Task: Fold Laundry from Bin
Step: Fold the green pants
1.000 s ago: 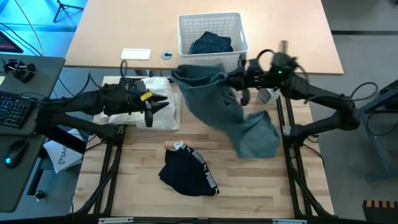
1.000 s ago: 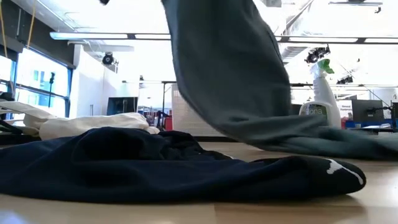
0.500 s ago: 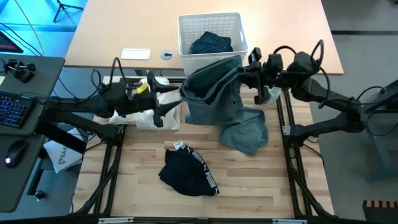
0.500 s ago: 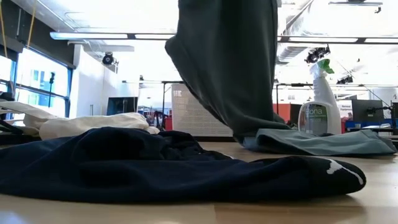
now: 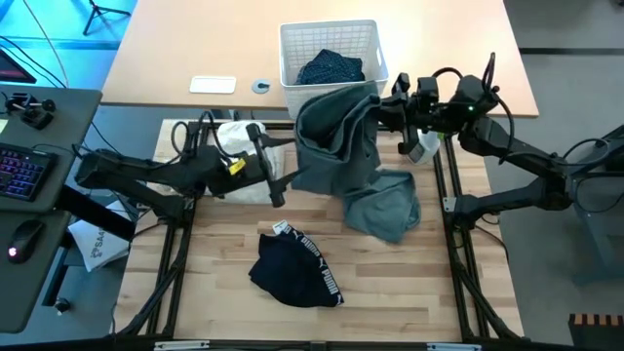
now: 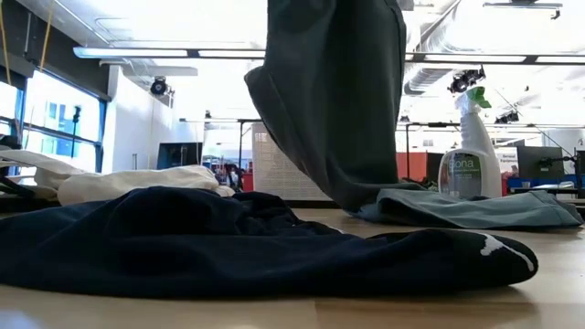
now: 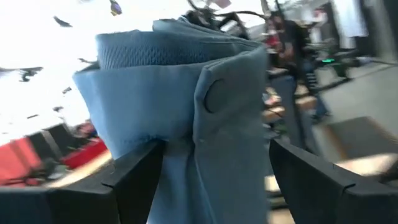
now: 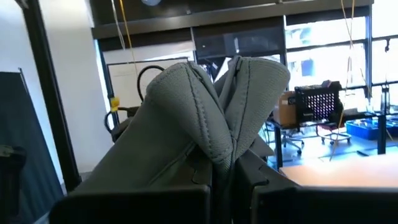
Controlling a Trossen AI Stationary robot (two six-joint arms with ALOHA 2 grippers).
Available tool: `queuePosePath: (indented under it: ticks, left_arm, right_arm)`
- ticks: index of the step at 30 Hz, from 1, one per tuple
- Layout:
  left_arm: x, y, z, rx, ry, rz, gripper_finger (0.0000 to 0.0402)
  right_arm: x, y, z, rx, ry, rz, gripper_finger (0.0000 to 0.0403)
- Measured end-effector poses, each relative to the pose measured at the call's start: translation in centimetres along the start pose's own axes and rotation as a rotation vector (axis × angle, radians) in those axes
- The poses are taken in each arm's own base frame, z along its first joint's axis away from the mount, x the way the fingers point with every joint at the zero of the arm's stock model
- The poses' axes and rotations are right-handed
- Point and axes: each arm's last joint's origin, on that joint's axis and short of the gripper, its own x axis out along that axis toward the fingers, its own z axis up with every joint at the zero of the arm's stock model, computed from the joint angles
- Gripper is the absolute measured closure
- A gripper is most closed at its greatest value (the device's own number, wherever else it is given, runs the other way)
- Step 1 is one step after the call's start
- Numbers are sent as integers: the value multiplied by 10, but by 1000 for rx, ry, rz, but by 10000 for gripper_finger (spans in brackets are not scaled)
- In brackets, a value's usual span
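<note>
Three garments outside one bin (image 5: 330,39): right gripper (image 5: 382,113) pinches grey-green top (image 5: 341,146); left gripper (image 5: 276,174) open, empty.

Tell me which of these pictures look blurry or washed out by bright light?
Left wrist view: smeared background, sky blown white behind the grey-green cloth top. Low view: ceiling lights glare, and the near black garment with white lettering is soft. High view: even light and sharp. Right wrist view: windows bright.
</note>
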Motion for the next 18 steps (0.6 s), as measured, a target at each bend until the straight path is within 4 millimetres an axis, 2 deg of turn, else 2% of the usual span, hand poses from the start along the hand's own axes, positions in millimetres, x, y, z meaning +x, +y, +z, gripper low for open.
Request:
queuePosePath:
  ticks: [4,11,18]
  left_arm:
    - [6,0,3,-3,-50,97,119]
    - [4,11,12,-14,-90,287,119]
    - [5,15,8,-98,-45,335,119]
  right_arm:
    - [0,0,-1,4,11,-2,396]
    - [0,1,-4,15,38,-1,396]
    - [1,2,-6,24,59,3,396]
